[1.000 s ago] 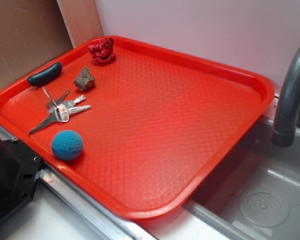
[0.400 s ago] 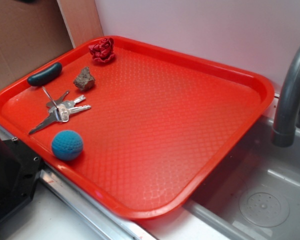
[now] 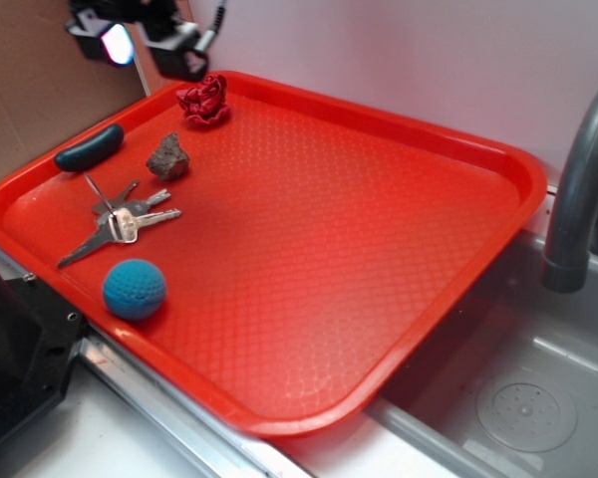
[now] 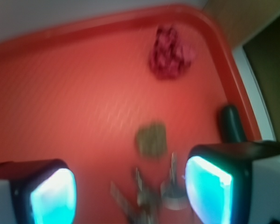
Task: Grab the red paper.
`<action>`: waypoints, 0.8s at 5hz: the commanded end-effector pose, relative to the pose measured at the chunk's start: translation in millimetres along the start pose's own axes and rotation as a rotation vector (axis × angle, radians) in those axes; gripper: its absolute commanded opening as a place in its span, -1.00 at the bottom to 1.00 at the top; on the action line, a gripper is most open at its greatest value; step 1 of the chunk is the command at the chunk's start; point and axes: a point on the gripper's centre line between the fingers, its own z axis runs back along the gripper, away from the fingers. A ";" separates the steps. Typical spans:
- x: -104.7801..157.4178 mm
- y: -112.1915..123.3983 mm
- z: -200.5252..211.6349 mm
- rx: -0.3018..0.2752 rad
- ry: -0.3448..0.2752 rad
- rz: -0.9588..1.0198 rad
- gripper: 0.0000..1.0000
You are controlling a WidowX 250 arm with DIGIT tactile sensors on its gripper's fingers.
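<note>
Pale wall and brown cardboard stand behind a red tray (image 3: 379, 329) that rests partly over a grey sink (image 3: 523, 398), with a grey faucet (image 3: 578, 189) at the tray's right side. On the tray's far corner, just inside the rim, lies the red paper (image 3: 204, 100): a small dark red wad, crumpled into tight wrinkly folds that look like a rose bloom, darker than the tray beneath it. In the blurred wrist view it shows as a deep crimson lump near the tray's curved corner. Nearer than the paper, toward the tray's left rim, sit a rough grey-brown stone (image 3: 167, 157), a dark green cucumber-like thing, a bunch of keys (image 3: 120, 221) and a blue ball (image 3: 135, 289), each apart from the paper. The gripper (image 3: 145, 35) hangs above the tray's far left corner, close beside the paper but not touching it. Its fingers (image 4: 210, 184) are spread wide apart with nothing between them; the stone and keys show in the gap.
</note>
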 end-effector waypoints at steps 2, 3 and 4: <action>48.9 19.3 -31.0 -0.005 -0.038 0.025 1.00; 59.8 23.6 -39.5 -0.009 -0.049 0.017 1.00; 67.9 41.2 -50.3 0.025 -0.060 0.022 1.00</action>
